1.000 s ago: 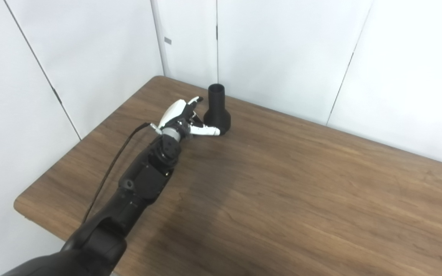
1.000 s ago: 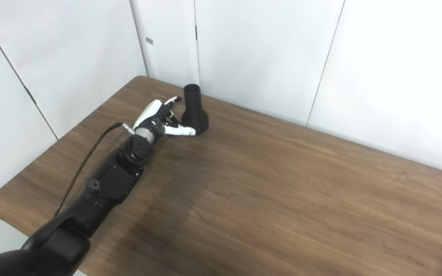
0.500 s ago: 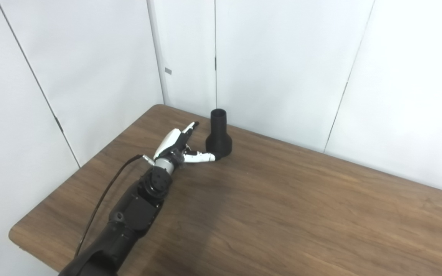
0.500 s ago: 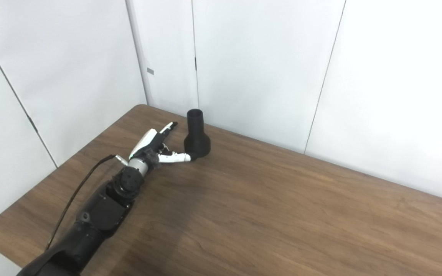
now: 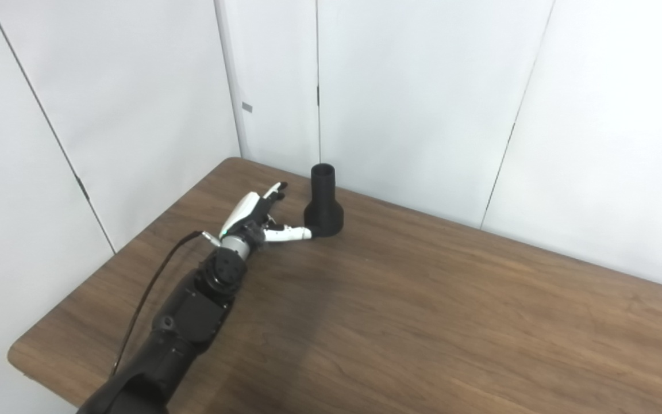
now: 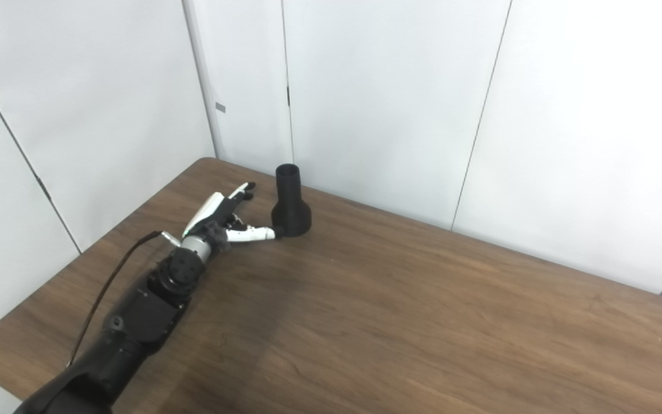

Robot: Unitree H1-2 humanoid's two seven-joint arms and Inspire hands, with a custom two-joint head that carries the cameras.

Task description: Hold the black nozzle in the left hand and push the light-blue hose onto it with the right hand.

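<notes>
Since a second ago, your left robot hand [image 5: 253, 218] has been uncurling beside the nozzle. You are looking at a wooden desk [image 5: 423, 322]; near its far left corner the black nozzle [image 5: 323, 201] is standing upright, narrow mouth pointing up. The robot hand is lying spread, holding nothing, thumb tip reaching the nozzle's base.

Since a second ago the left hand [image 5: 256, 221] has opened out: its fingers [image 5: 273, 191], then curled close beside the black nozzle's [image 5: 323, 201] neck, are now stretched straight and stand apart from it. The thumb tip remains at the nozzle's flared base. The camera has tilted upward, showing more wall.
</notes>
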